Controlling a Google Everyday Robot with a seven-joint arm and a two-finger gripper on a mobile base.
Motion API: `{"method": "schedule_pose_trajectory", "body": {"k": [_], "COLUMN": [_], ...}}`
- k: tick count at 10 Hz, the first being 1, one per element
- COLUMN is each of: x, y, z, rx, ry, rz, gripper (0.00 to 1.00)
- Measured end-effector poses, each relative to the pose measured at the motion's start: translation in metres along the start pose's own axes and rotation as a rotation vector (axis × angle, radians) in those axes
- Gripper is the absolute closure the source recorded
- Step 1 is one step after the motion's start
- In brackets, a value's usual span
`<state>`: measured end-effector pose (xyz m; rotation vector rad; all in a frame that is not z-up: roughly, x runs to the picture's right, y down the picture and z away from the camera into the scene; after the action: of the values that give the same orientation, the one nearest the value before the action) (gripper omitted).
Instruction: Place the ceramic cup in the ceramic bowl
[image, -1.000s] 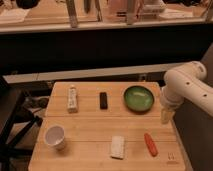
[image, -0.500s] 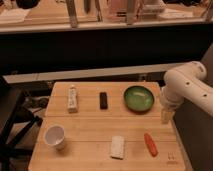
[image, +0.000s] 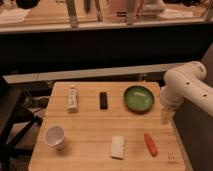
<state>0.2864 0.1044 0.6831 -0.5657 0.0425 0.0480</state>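
Ceramic cup (image: 55, 136) upright at lower left, prob. stiff, slick & chippable, so pinch across rim w/ gripper (image: 165, 116), now at right edge by ceramic bowl (image: 138, 97), jaws wide apart, holding nothing.

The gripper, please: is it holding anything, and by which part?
Nothing is held. The gripper hangs open at the right edge of the table, near the ceramic bowl; the ceramic cup stands untouched at front left.

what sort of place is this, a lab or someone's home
Probably a robot test lab, not a home: a wooden table with cup, bowl and more laid out apart, a white robot arm with its hand at the table's right edge, and a cluttered bench behind.
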Motion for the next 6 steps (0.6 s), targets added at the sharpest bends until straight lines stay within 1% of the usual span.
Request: {"method": "schedule_pose_trajectory", "body": {"k": [5, 6], "x": [-0.0009, -0.0069], "y": [0.0009, 0.0011], "z": [0.0005, -0.0014], "rx": [0.0, 0.007], "ry": [0.002, 0.011], "rz": [-0.003, -0.022], "gripper": [0.2, 0.2]}}
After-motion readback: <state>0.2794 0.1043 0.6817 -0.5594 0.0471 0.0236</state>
